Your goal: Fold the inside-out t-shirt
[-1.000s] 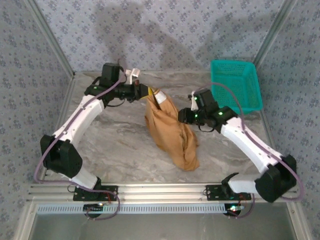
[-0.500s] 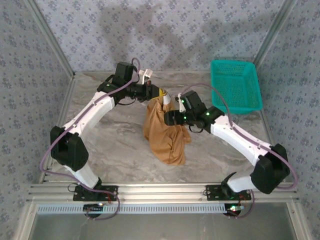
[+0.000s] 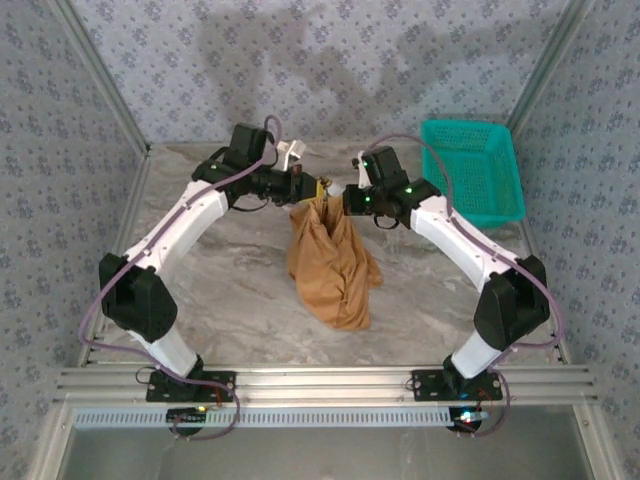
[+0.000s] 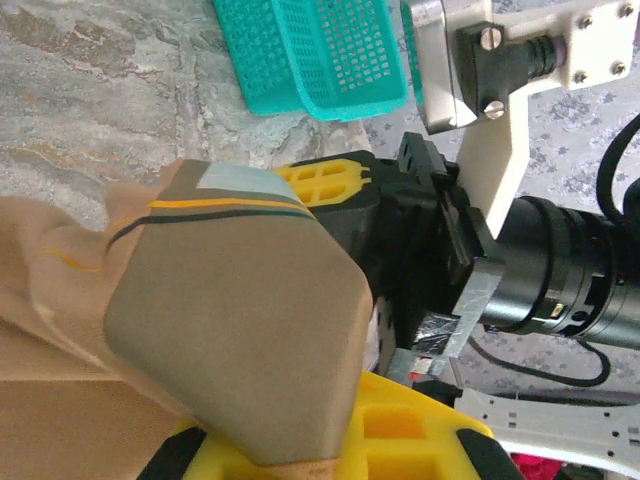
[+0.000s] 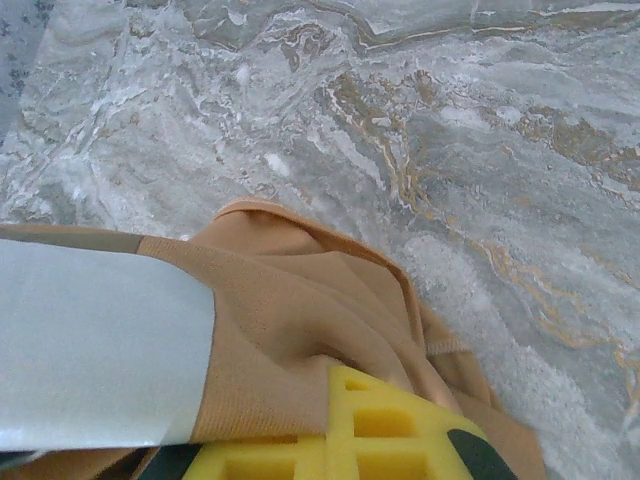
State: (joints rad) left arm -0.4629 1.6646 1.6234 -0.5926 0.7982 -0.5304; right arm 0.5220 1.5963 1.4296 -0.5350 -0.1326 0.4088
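T-shirt (image 3: 328, 265) left of basket (image 3: 468, 124)

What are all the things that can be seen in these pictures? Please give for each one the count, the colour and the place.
t-shirt: one, orange-tan, hanging bunched from its top edge over the middle of the table, lower part resting on it.
label: one, white, on the t-shirt near the held top edge.
basket: one, teal mesh, far right corner of the table, nothing in it.
table: one, grey marble pattern, under everything.
walls: pale blue-grey with a small flower print, behind and at both sides.
arms: two, white and black, bolted at the near edge.
left pincer: one, yellow fingers, shut on the t-shirt's top.
right pincer: one, yellow fingers, shut on the t-shirt's top beside it.
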